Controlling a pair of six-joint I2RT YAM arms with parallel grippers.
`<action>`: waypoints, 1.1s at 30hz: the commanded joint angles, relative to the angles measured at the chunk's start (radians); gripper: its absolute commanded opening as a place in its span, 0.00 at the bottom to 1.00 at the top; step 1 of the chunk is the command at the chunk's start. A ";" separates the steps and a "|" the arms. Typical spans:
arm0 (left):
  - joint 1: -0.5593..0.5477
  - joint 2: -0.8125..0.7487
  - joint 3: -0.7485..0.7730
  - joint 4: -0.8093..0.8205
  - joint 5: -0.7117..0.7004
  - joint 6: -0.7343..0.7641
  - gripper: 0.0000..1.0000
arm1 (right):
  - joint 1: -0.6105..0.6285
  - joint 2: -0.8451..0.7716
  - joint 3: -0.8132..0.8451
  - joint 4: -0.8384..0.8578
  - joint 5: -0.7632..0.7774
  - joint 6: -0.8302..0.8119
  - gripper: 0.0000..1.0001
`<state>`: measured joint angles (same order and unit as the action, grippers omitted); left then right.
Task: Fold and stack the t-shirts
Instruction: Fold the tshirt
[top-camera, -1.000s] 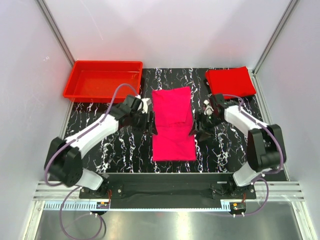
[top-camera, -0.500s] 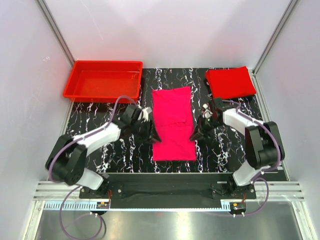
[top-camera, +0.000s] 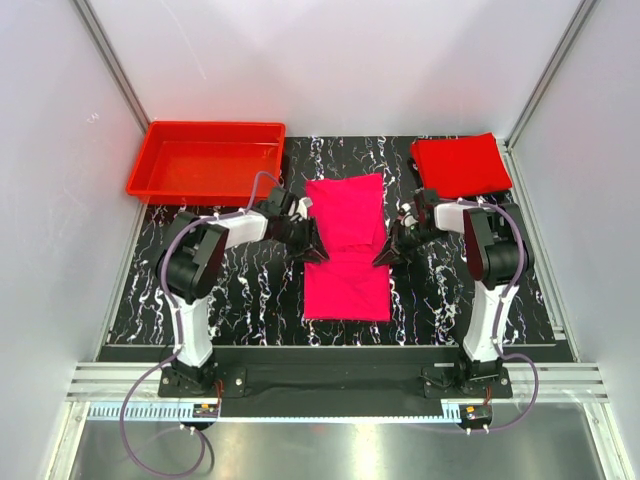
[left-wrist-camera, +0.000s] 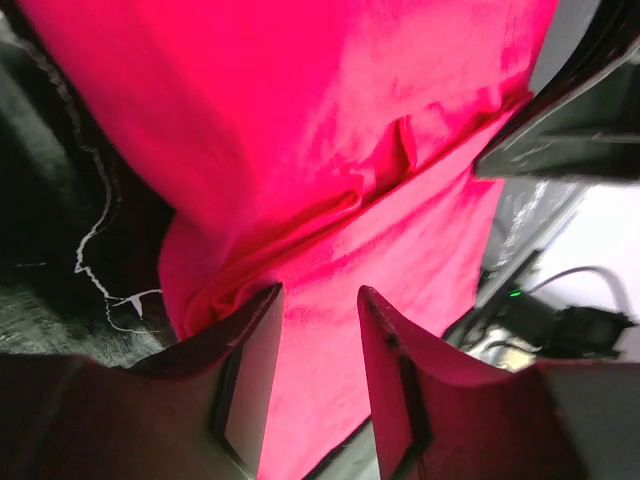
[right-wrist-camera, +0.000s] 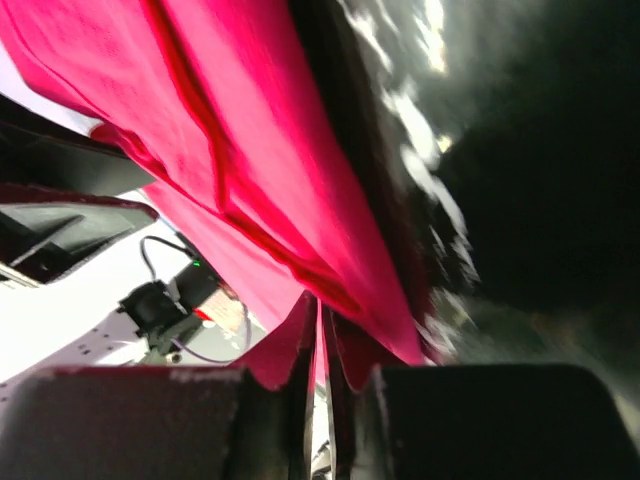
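Far left, at the back of the black marbled worktop (top-camera: 240, 295): a rigid red plastic tray (top-camera: 205, 160), well apart from the cloth.

Left of centre: left hand (top-camera: 308, 243) down low at the left edge of the magenta-pink t-shirt (top-camera: 347, 275), about midway along it. Fingers (left-wrist-camera: 250, 380) parted, straddling a rumpled lip of the cloth, not pinched shut on it.

Centre: magenta-pink t-shirt flat on the worktop as a long narrow strip running away from the arm bases, with a step in its layers across the middle.

Right of centre: right hand (top-camera: 384, 256) at the opposite edge, level with the left. Jaws closed to a thin slit, a fold of the pink cloth nipped between them.

Far right, back corner: red t-shirt (top-camera: 460, 165), folded into a neat rectangle, well apart from the pink one.

On handling, by judgement only: light, limp, thin knit, with no stiffness to hold a shape. Bound to sag between two holds and to wrinkle if dragged. Best taken at both side edges at the same level, biting through every layer rather than the top one alone. Worth keeping the span between the hands taut, so the fold line lies straight
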<state>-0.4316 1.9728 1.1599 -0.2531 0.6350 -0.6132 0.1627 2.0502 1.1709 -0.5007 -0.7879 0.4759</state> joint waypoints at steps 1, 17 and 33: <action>-0.006 0.011 -0.020 -0.161 -0.213 0.196 0.45 | -0.020 -0.037 0.002 -0.113 0.206 -0.135 0.13; -0.150 -0.496 -0.396 0.032 -0.025 -0.064 0.62 | 0.164 -0.407 -0.315 0.051 0.009 0.113 0.24; -0.145 -0.612 -0.574 -0.134 -0.205 -0.013 0.65 | 0.101 -0.599 -0.453 -0.140 0.266 0.087 0.41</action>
<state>-0.5758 1.4555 0.5953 -0.2073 0.5968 -0.6804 0.2718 1.5791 0.6849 -0.5133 -0.6422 0.5621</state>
